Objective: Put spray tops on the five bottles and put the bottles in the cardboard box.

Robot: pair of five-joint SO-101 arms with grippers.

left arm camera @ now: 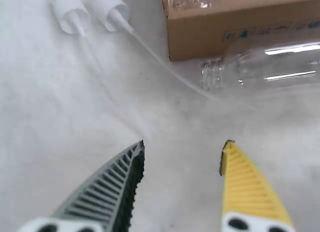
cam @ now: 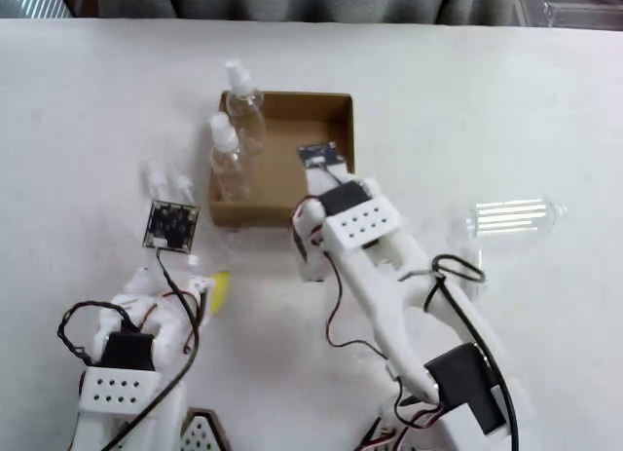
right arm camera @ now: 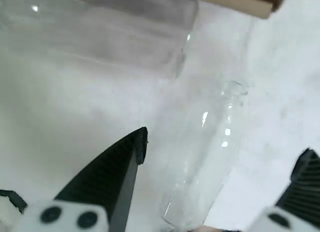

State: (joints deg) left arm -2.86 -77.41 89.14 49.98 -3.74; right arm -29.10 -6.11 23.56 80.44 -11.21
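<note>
Two capped bottles [cam: 243,110] stand in the cardboard box [cam: 326,105], both against its left wall, one behind the other. Two loose spray tops [cam: 167,183] lie side by side on the counter [cam: 487,100] just left of the box, dip tubes attached.

One uncapped bottle [left arm camera: 270,66] lies on its side on the counter along the box's near wall, open neck pointing left, apart from the spray tops. One lone bottle [cam: 511,217], clear, lies on its side well right of the box.

Left pincer [left arm camera: 183,144]: released. Its grey and yellow fingers are spread over bare counter, near-left of the box. The spray tops and the uncapped bottle lie farther out than its tips.

Right pincer [right arm camera: 225,144]: released. Its black fingers are spread wide, low at the box's near wall, right of that wall's middle. A straddled bottle [right arm camera: 210,167] lies on its side on the counter between the fingers, with a gap to the finger on one side. Contact on the other side can't be made out. This is not the same bottle as the uncapped one by the box wall.
</note>
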